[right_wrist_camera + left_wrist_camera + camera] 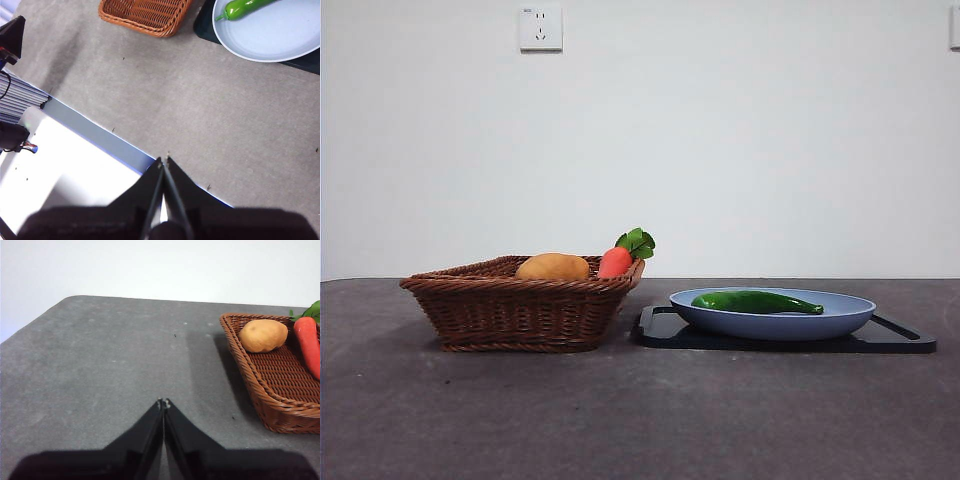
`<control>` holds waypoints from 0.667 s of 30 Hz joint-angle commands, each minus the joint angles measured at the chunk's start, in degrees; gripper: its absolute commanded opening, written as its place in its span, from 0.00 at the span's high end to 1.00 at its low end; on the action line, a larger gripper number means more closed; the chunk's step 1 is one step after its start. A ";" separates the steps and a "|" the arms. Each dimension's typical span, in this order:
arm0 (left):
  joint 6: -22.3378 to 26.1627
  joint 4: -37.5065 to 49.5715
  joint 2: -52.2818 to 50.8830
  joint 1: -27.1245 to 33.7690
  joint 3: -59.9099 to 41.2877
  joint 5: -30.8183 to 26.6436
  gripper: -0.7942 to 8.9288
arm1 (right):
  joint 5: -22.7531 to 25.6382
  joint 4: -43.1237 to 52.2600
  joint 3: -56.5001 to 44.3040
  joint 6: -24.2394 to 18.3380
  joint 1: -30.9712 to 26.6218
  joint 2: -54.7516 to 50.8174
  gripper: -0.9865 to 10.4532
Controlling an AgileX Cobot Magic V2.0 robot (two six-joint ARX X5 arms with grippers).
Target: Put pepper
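The long glossy dark-green chili pepper point(756, 301) lay flat in the shallow blue round plate point(840, 318), which sat on a flat black tray point(905, 338). At the plate's 9 o'clock in the front view stood a brown woven wicker basket point(520, 312) w/ a tan potato point(553, 267) and red-orange carrot point(616, 261) (leaves up). Left gripper point(163, 402) was clenched, empty, over bare grey table point(110, 360) beside the basket; right gripper point(163, 161) clenched too, empty, at the table edge, well apart from the pepper.
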 commanded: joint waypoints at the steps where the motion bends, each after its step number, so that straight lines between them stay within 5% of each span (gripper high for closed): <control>1: -0.55 0.70 -0.31 0.22 -0.61 0.02 0.91 | -0.02 0.35 0.94 0.15 0.15 0.31 0.90; 5: -0.55 0.70 -0.31 0.22 -0.61 0.02 0.91 | -0.02 0.39 0.94 -0.31 0.15 0.31 0.90; 8: -0.57 0.70 -0.31 0.22 -0.61 0.04 0.91 | 0.35 4.50 0.90 -4.63 -0.74 -0.04 0.90; 20: -0.57 0.74 -0.31 0.22 -0.61 0.02 0.91 | 0.39 44.96 -19.54 -3.74 -15.06 -16.96 0.90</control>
